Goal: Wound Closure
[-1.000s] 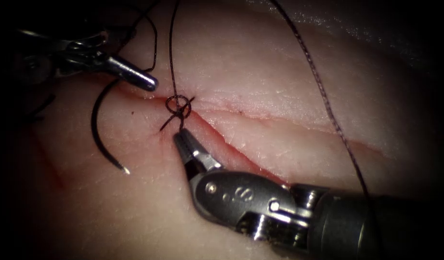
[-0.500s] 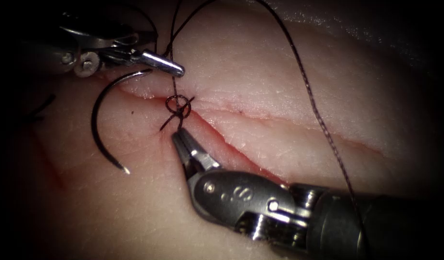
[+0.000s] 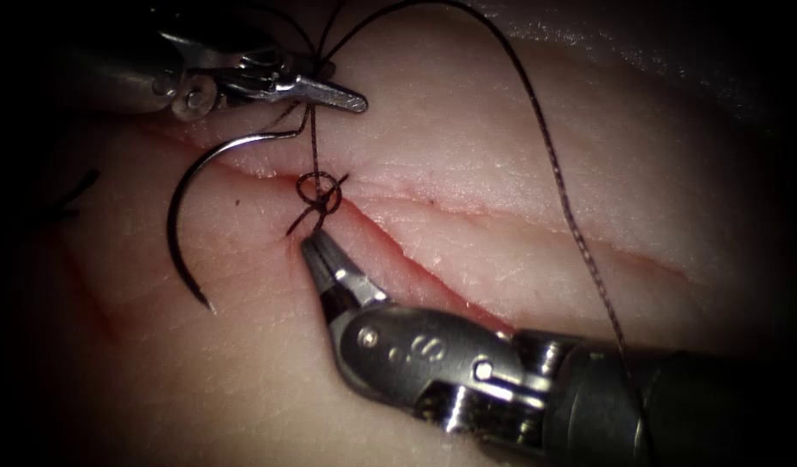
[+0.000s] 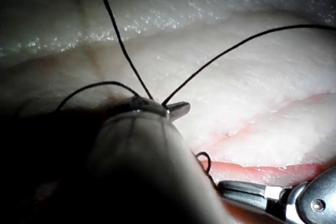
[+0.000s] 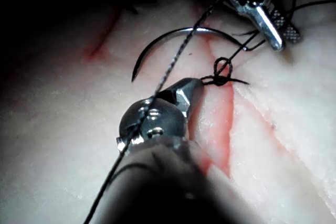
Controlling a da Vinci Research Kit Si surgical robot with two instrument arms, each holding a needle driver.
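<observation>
In the endoscope view the light is strongest on the tissue (image 3: 502, 173) around the cut (image 3: 433, 277) and fades to black well away from it on every side. Bright glints sit on the right tool (image 3: 310, 246). The left tool (image 3: 355, 104) gleams against a dark surround.

Your right tool (image 3: 316, 251), jaws closed on short thread end, sits just below knot (image 3: 319, 192) on cut (image 3: 433, 281). Left tool (image 3: 351, 101) has jaws open around thread (image 3: 545, 147) just above knot; little gap between tips. Needle (image 3: 181, 216) hangs by its thread at left tool, curving from above knot down. Long thread strand arcs over tissue right of cut, crossing your right shaft. Bare tissue lower left.
</observation>
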